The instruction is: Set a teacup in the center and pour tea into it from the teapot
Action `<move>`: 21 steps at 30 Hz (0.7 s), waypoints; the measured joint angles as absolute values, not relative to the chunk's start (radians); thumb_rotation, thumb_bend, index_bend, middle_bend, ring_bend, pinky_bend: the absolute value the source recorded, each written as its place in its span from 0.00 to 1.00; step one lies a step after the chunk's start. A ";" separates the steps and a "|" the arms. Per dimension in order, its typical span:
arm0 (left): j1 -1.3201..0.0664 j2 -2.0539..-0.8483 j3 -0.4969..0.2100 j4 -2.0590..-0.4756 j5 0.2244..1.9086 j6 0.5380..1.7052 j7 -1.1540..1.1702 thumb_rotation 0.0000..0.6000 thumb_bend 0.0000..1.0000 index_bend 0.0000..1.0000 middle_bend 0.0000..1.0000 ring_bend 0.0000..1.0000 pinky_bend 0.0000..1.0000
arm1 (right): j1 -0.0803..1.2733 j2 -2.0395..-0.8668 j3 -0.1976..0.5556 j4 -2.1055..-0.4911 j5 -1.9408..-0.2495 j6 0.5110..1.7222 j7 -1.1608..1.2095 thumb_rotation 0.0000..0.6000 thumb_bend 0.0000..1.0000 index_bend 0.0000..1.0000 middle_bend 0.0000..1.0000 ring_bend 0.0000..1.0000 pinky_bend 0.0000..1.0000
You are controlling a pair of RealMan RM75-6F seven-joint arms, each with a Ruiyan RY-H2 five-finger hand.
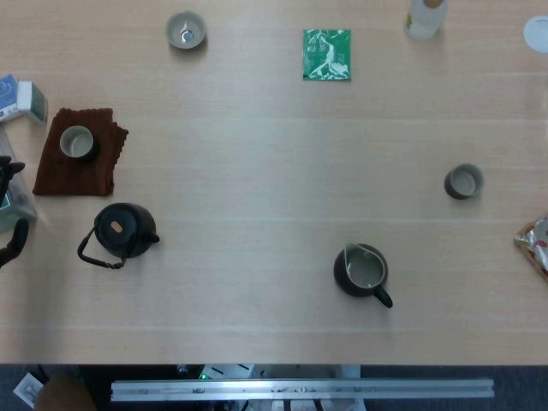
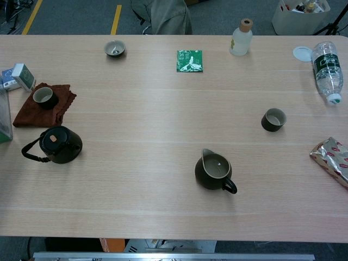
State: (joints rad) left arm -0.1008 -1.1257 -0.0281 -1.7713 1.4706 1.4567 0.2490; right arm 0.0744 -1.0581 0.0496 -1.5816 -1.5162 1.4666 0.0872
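Teapot [image 1: 126, 229] upright on tabletop [image 1: 257, 171], just right of left hand [image 1: 13, 240] — edge-cropped, finger state cannot be told. Teacup [image 1: 463, 181] well apart — right hand unseen.

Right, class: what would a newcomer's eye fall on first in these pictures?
Probably the dark pitcher near the table's middle, and the black teapot at the left edge. Next, the green packet at the far side, bright against the pale wood, and a teacup on a brown cloth.

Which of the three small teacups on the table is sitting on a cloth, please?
The teacup on the brown cloth at the table's left side, just beyond the black teapot. The other two cups stand on bare wood.
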 measured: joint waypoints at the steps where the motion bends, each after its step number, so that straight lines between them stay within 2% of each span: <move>1: -0.100 -1.125 -0.028 -1.771 1.471 1.458 0.248 1.00 0.35 0.19 0.19 0.14 0.14 | 0.075 -1.059 0.049 -1.581 -1.516 1.466 0.087 1.00 0.11 0.32 0.31 0.17 0.23; 13: -0.109 -1.094 -0.010 -1.774 1.516 1.443 0.226 1.00 0.35 0.19 0.19 0.14 0.14 | 0.077 -1.048 0.070 -1.577 -1.521 1.494 0.096 1.00 0.11 0.32 0.31 0.17 0.23; 21: -0.142 -1.051 0.023 -1.796 1.569 1.372 0.194 1.00 0.35 0.22 0.20 0.14 0.14 | 0.091 -1.042 0.084 -1.580 -1.512 1.483 0.090 1.00 0.11 0.32 0.31 0.17 0.23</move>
